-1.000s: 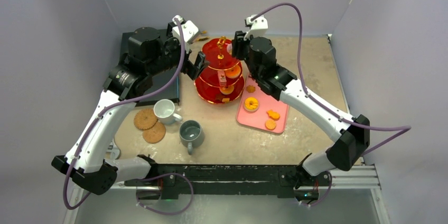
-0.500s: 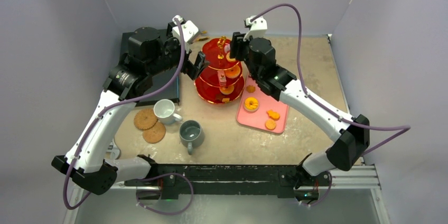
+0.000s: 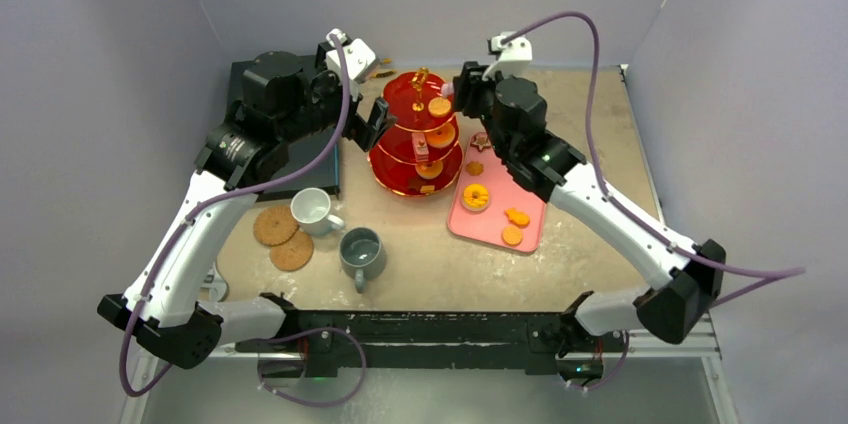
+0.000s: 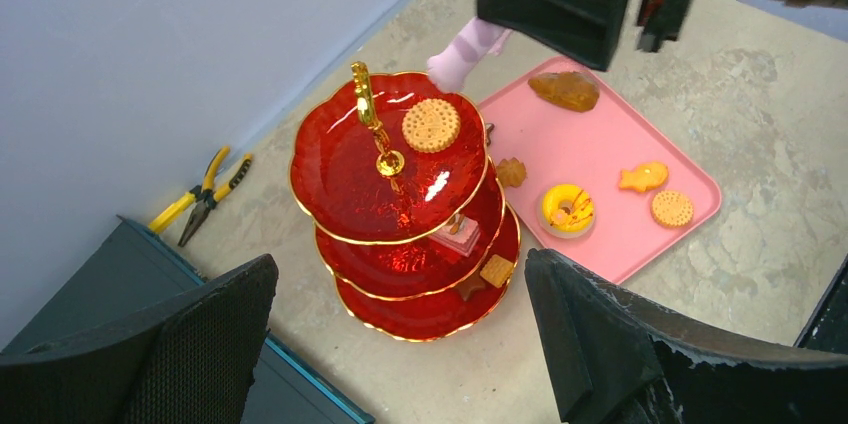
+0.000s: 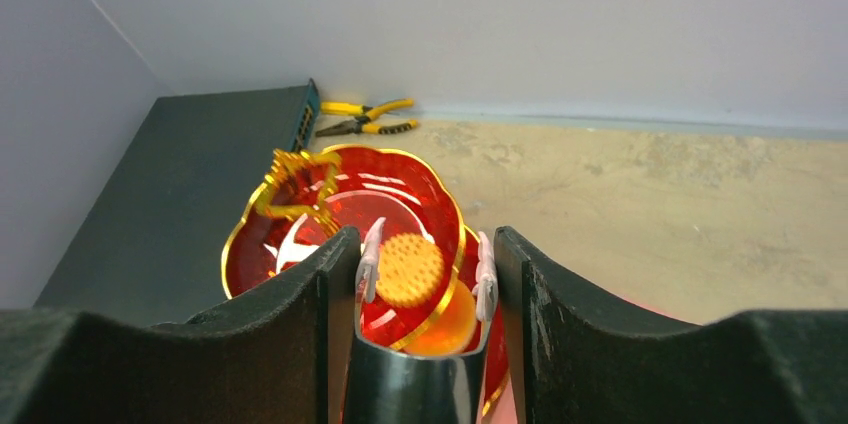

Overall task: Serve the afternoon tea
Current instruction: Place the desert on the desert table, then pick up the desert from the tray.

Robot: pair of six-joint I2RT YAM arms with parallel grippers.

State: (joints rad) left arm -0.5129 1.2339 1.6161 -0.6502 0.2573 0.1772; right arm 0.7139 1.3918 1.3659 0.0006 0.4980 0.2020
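The red three-tier stand with a gold handle stands at the table's back middle. A round orange biscuit lies flat on its top tier. My right gripper is shut on metal tongs. Their pink tips stand apart, both to the right of that biscuit, not pinching it. My left gripper hovers open and empty left of the stand. More pastries lie on the lower tiers and on the pink tray. The white mug, grey mug and two cork coasters sit front left.
A flat dark slab lies under my left arm at the back left. Yellow-handled pliers lie by the back wall behind the stand. Walls close in the left, back and right sides.
My right arm has drawn back to the right from over the stand. The round biscuit now lies uncovered on the top tier. The left arm has not moved.
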